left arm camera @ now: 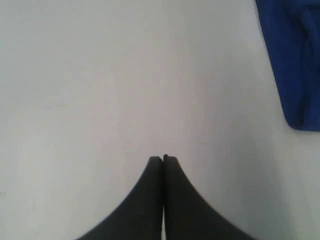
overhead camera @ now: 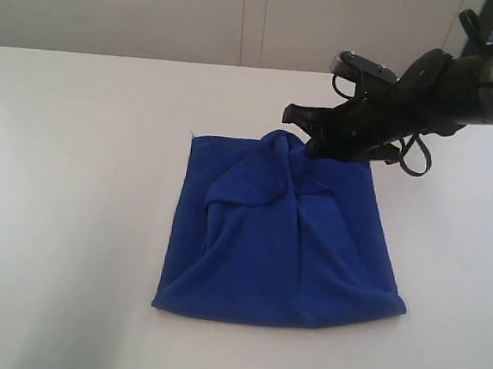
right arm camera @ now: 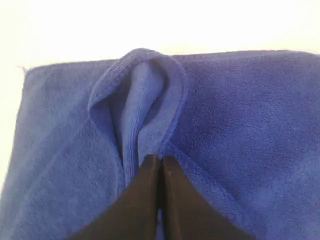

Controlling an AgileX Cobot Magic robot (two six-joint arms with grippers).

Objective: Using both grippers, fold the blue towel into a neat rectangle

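Observation:
The blue towel (overhead camera: 276, 239) lies on the white table, folded to a rough square with diagonal creases. Its far edge rises in a small hump (overhead camera: 278, 142). My right gripper (overhead camera: 309, 145) reaches in from the right at that hump. In the right wrist view the right gripper (right arm camera: 160, 159) is shut on nothing, above the towel (right arm camera: 145, 95). A pale thread tag (overhead camera: 192, 134) shows at the far left corner. My left gripper (left arm camera: 163, 158) is shut and holds nothing, over bare table, with a towel corner (left arm camera: 295, 65) off to one side. The exterior view does not show it.
The white table (overhead camera: 74, 178) stretches wide on the towel's left and in front of it. A pale wall (overhead camera: 158, 13) runs behind the table's far edge. The right arm's black cables (overhead camera: 415, 156) hang just right of the towel's far edge.

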